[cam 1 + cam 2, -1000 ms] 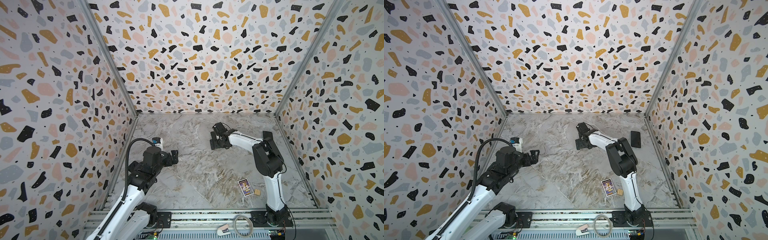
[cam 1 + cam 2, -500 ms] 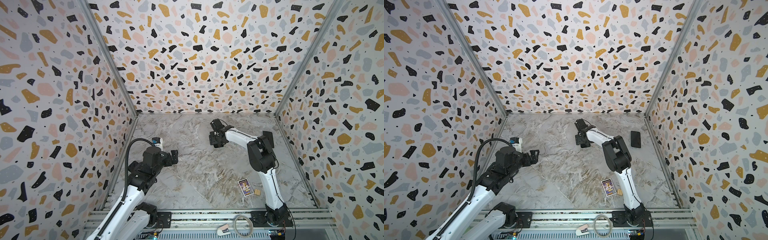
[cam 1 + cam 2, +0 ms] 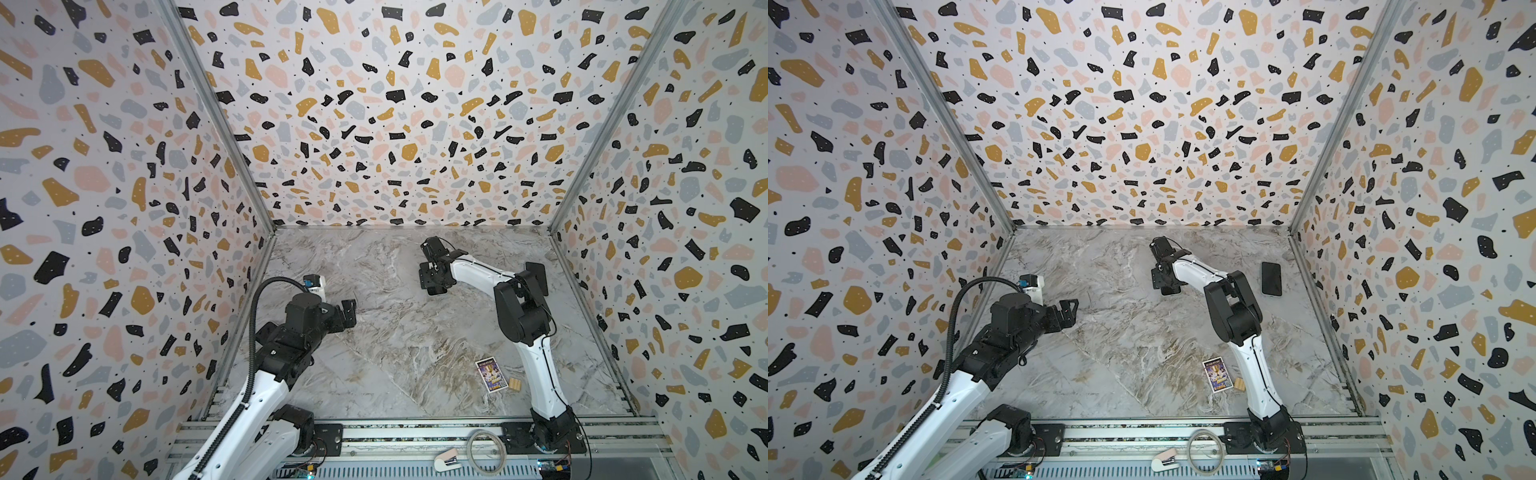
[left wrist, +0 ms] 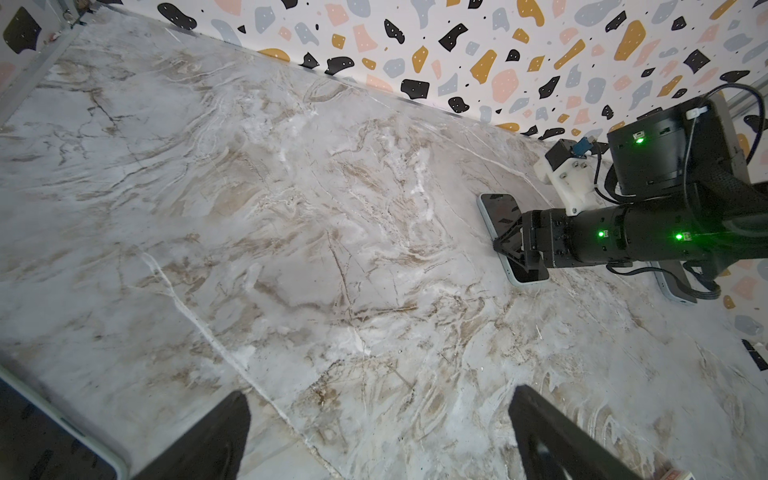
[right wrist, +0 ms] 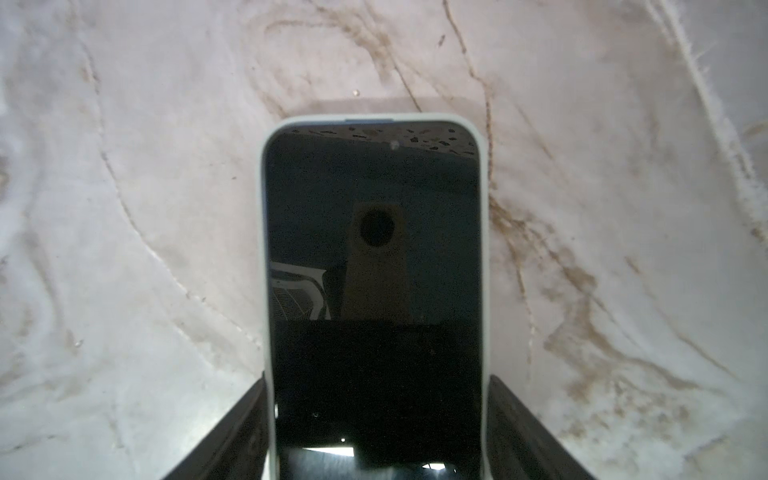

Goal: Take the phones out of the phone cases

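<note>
Pale and off-white, the phone case [image 5: 484, 249] lies flat on the marbled bench [image 3: 386, 353] toward the far middle. The phone [image 5: 374, 208] is still seated in it, dark screen up. The right pincer [image 5: 378, 376] is down over one end of it. In the right wrist view a black finger [image 5: 241, 436] runs along each long edge of the case, and both seem to touch the rim. So the pincer is closed on the cased phone, which rests on the bench and is not lifted. The left wrist view agrees, with the right pincer [image 4: 509, 249] straddling the case crosswise. Compared with a second ago, the right pincer [image 3: 432, 276] has slid a little toward the far wall in both top views. Its fingers have drawn in from a wider spread, and the arm's elbow has swung left. The left pincer [image 3: 347, 309] has not moved. It hovers above the bench near the left wall with its fingers [image 4: 224, 440] spread wide and nothing between them, well apart from the case. A second dark phone [image 3: 1271, 278] lies by the right wall. The picture card [image 3: 491, 375] and the small wooden block [image 3: 515, 384] sit side by side near the front. All three lie just where they did.
</note>
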{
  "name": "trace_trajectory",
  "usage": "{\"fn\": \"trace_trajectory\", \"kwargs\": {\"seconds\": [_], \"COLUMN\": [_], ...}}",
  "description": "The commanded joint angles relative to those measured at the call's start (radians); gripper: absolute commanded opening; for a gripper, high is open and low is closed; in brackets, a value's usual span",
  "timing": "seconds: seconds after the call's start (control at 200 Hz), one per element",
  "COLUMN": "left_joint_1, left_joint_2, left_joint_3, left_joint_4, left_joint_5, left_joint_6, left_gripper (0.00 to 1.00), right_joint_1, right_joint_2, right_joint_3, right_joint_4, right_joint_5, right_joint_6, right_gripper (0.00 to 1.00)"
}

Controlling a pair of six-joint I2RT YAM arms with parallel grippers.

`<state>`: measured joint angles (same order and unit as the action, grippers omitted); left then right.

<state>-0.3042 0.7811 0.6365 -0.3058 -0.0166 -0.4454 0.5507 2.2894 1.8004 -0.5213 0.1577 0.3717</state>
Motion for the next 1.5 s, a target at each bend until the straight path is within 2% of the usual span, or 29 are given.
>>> {"fn": "trace_trajectory", "kwargs": {"seconds": [0.0, 0.195, 0.601, 0.701, 0.916, 1.151, 1.497], "left_joint_1": [-0.006, -0.006, -0.044, -0.063, -0.112, -0.147, -0.159], "left_joint_2": [0.008, 0.045, 0.157, 0.193, 0.289, 0.46, 0.655], "left_joint_3": [-0.038, -0.082, -0.177, -0.187, -0.187, -0.161, -0.113], "left_joint_4": [0.091, 0.234, 0.584, 0.662, 0.811, 0.965, 1.169], "left_joint_5": [0.064, 0.171, 0.267, 0.271, 0.269, 0.291, 0.387], "left_joint_6": [-0.06, -0.166, -0.432, -0.511, -0.606, -0.687, -0.793], "left_gripper": [1.0, 1.0, 1.0, 1.0, 1.0, 1.0, 1.0], "right_joint_1": [-0.004, -0.004, -0.003, 0.0, 0.013, 0.069, 0.178], "right_joint_2": [-0.061, -0.103, -0.26, -0.301, -0.386, -0.469, -0.571], "right_joint_3": [-0.025, -0.07, -0.269, -0.307, -0.379, -0.417, -0.464], "right_joint_4": [0.005, 0.041, 0.178, 0.193, 0.216, 0.208, 0.194], "right_joint_5": [0.016, 0.011, -0.022, -0.037, -0.068, -0.078, -0.107], "right_joint_6": [-0.014, -0.028, -0.041, -0.043, -0.051, -0.075, -0.132], "right_gripper": [0.52, 0.42, 0.36, 0.31, 0.31, 0.31, 0.3]}}
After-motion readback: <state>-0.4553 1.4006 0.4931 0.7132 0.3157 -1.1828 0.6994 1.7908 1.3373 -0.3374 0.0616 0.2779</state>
